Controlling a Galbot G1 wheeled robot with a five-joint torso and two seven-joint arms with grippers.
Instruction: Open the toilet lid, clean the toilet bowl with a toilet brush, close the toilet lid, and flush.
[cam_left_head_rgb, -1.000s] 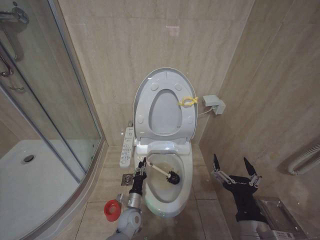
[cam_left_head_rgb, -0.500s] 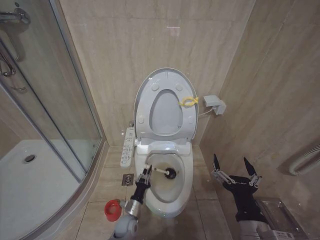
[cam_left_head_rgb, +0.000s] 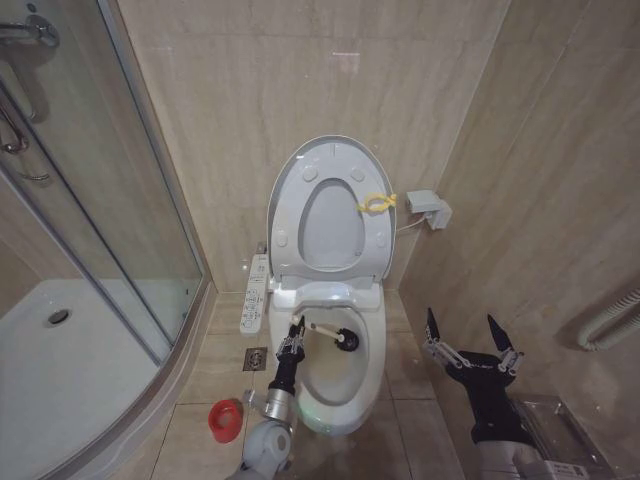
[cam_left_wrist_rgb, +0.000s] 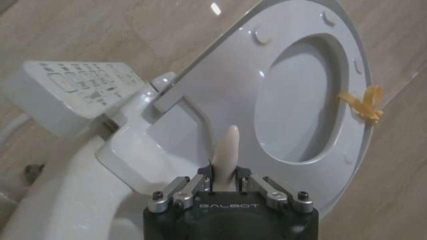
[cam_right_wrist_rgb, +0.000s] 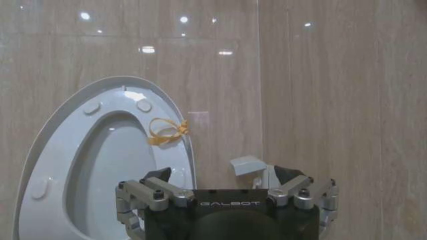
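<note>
The toilet lid (cam_left_head_rgb: 332, 225) stands upright against the wall, with the seat ring and its yellow tag raised in front of it. Below it lies the toilet bowl (cam_left_head_rgb: 336, 378), white with brownish staining inside. My left gripper (cam_left_head_rgb: 294, 333) hovers over the bowl's left rim, shut on the thin white handle of the toilet brush (cam_left_head_rgb: 349, 340). The brush's dark head sits inside the bowl near the back. In the left wrist view the fingers of the left gripper (cam_left_wrist_rgb: 225, 175) clamp the handle (cam_left_wrist_rgb: 229, 142). My right gripper (cam_left_head_rgb: 463, 322) waits open to the right of the toilet.
A red cup holder (cam_left_head_rgb: 224, 418) stands on the floor left of the toilet. A remote panel (cam_left_head_rgb: 254, 293) hangs beside the bowl. The glass shower screen (cam_left_head_rgb: 120, 200) and white shower tray (cam_left_head_rgb: 70, 370) close off the left side. A tiled wall and pipe (cam_left_head_rgb: 610, 320) bound the right.
The brush head has slid from the bowl's middle toward its back. My left gripper shifted along the left rim with the handle. The right arm has not moved.
</note>
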